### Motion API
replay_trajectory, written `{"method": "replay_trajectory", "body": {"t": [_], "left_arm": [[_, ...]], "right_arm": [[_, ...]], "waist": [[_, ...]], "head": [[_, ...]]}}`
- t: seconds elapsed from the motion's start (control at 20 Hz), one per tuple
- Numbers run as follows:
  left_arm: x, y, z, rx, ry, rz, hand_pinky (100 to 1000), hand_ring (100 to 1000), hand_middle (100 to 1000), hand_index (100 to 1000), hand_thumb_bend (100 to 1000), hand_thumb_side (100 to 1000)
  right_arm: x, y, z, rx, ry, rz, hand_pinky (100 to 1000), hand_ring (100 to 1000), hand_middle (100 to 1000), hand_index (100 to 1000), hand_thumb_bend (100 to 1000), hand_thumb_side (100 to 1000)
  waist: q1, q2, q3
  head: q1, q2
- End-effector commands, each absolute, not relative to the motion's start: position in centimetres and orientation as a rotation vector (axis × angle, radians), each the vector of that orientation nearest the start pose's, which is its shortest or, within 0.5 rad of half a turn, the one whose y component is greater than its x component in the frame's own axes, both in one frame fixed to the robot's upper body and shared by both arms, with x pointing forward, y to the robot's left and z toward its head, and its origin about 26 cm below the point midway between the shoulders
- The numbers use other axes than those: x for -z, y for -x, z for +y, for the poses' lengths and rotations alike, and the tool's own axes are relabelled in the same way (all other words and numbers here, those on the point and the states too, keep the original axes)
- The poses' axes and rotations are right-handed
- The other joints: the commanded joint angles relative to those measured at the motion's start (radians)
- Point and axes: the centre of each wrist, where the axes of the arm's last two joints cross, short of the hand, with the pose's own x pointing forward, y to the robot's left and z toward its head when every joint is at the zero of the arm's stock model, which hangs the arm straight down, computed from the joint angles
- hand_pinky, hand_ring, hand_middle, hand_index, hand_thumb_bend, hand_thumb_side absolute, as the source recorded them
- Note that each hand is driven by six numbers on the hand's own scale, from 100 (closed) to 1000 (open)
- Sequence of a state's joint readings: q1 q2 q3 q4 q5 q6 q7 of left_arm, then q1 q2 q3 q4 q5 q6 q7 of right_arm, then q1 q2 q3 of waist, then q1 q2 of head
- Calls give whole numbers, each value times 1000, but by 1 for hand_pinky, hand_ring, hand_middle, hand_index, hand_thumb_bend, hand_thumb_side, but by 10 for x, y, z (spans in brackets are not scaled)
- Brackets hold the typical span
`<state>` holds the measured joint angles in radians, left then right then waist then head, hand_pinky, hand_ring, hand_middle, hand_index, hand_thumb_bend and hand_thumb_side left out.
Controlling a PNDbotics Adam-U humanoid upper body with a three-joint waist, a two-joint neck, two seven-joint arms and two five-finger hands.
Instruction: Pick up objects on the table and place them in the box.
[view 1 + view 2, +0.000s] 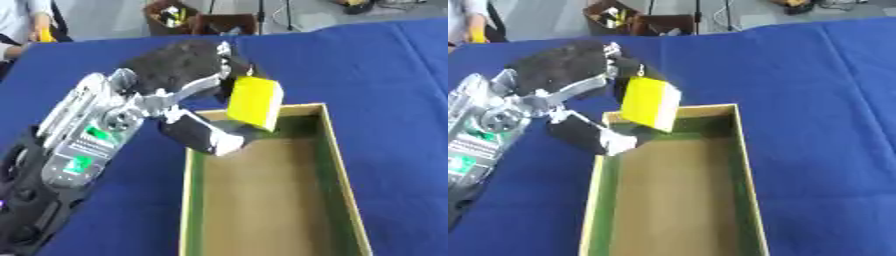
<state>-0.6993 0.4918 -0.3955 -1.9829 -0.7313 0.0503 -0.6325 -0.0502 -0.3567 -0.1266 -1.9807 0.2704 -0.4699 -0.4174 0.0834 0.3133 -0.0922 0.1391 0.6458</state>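
Observation:
A yellow block point(255, 102) hangs tilted over the far end of the open wooden box point(344, 180), just above its far rim. My left hand point(179, 67) comes in from the left and is shut on the block, fingers over its far top edge and the thumb point(206, 136) curled below, near the box's far left corner. The box has a brown floor and green inner walls, and nothing shows inside it. My right hand is out of sight in both views.
A dark blue cloth point(385, 75) covers the table on all sides of the box. Beyond the far table edge stand a brown crate with clutter point(175, 17) and a person point(22, 22) at the top left.

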Motion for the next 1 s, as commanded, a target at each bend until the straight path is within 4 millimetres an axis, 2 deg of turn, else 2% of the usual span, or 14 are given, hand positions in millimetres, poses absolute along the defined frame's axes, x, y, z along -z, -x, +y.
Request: {"method": "replay_trajectory", "body": {"t": [0.05, 0.3, 0.65, 0.8, 0.9, 1.0], "left_arm": [[-271, -298, 153, -2452, 918, 2391, 311, 446, 349, 495, 100, 383], [-262, -295, 146, -2562, 841, 2312, 315, 450, 353, 500, 100, 392], [-250, -291, 137, -2705, 756, 2215, 343, 471, 374, 526, 100, 451], [-248, -290, 135, -2752, 736, 2143, 393, 510, 419, 594, 100, 510], [-249, -290, 134, -2773, 728, 2091, 424, 539, 460, 668, 100, 529], [-249, -289, 132, -2793, 721, 2033, 455, 572, 489, 706, 100, 538]], "right_arm": [[-152, -267, -323, 178, -967, 3451, 750, 782, 651, 801, 222, 657], [-152, -267, -322, 178, -968, 3454, 751, 782, 650, 801, 225, 658], [-152, -267, -321, 178, -969, 3460, 752, 783, 649, 801, 227, 659], [-152, -267, -321, 177, -970, 3462, 752, 783, 649, 801, 227, 659], [-151, -267, -321, 177, -969, 3464, 752, 784, 649, 801, 227, 659], [-151, -267, -321, 176, -969, 3466, 753, 784, 649, 801, 228, 660]], "waist": [[-7, -14, -1], [-7, -12, -2], [-5, -12, -4], [-4, -13, -4], [-4, -13, -4], [-4, -13, -5]], "head": [[-1, -6], [1, -8], [3, -9], [3, -10], [3, -10], [4, -11]]}}
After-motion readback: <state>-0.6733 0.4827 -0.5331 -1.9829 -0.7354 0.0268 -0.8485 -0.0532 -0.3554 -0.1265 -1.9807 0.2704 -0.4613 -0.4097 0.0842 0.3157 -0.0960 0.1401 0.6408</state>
